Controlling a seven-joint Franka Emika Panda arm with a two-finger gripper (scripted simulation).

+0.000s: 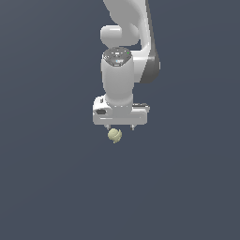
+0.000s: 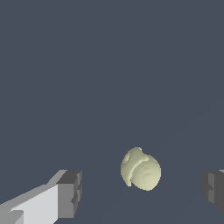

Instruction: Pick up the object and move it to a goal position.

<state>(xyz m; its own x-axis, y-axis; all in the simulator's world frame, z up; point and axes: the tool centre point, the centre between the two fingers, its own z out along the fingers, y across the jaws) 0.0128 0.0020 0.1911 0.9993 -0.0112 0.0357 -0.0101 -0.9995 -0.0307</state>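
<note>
The object, a small pale yellow-green rounded lump with a thick raised ridge, lies on the dark grey surface just below the white gripper. In the wrist view the lump sits between the two dark fingertips, about midway, touching neither. The gripper is open, with a wide gap on both sides of the lump. In the exterior view only the short tips of the fingers show under the hand, and the lump sits slightly toward the exterior view's left of the hand's middle.
The white Panda arm rises straight up from the hand to the frame's top. A plain dark grey surface fills everything around it.
</note>
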